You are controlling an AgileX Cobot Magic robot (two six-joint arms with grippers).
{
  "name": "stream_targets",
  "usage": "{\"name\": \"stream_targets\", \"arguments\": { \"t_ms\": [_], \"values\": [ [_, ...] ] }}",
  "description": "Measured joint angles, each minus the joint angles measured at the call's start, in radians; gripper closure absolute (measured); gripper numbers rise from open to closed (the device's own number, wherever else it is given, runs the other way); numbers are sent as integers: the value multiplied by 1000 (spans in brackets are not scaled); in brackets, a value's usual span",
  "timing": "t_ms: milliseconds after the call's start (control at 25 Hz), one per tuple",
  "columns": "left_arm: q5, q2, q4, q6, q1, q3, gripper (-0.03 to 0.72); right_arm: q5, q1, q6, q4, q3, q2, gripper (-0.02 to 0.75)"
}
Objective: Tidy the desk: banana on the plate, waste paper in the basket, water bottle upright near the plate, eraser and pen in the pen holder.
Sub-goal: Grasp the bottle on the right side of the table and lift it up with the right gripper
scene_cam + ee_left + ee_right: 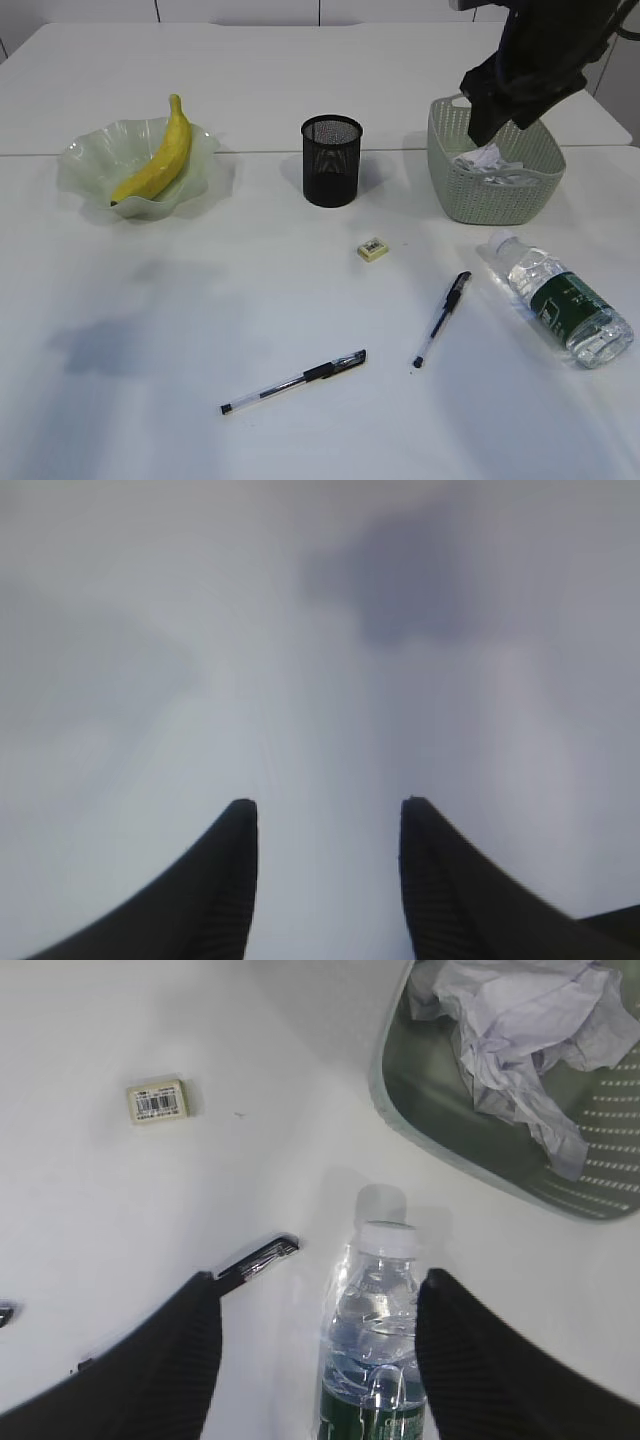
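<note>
The white table (pixel 300 420) carries all items. The right arm (pixel 535 60) hangs above the woven basket (pixel 495 195) at the far right, partly hiding its rear rim. Crumpled waste paper (pixel 490 160) lies inside the basket.

The scalloped glass plate (pixel 85 160) sits at the far left with the banana (pixel 160 160) resting in it, stem toward the rear.

The water bottle (pixel 560 300) lies on its side at the right, in front of the basket, cap toward the basket and well apart from the plate.

The black mesh pen holder (pixel 331 160) stands upright between plate and basket.

Two pens lie flat on the table: a left pen (pixel 295 381) near the front centre and a right pen (pixel 442 319) between the eraser and the bottle. The eraser (pixel 373 249) lies in front of the pen holder, touching nothing.

The right gripper (pixel 318 1360) is spread and holds nothing; the bottle's cap end shows between its fingers, below them. The left gripper (pixel 328 880) is spread, empty, above blurred bare table.
</note>
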Motion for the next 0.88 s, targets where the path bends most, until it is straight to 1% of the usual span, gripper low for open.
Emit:
{"name": "stream_targets", "arguments": {
  "t_ms": [80,280,520,600,720,880],
  "values": [
    [-36,0,-32,4,0,1,360,0,0,0,10,19,-19,279],
    [-120,0,-154,11,0,1,360,0,0,-1,14,109,-66,279],
    [-151,0,-283,34,0,1,360,0,0,-8,12,226,-115,279],
    [-153,0,-330,78,0,1,360,0,0,-9,12,262,-130,279],
    [-153,0,-398,181,0,1,360,0,0,-9,12,300,-152,279],
    [-158,0,-442,313,0,1,360,0,0,-9,12,344,-180,279]
  ]
}}
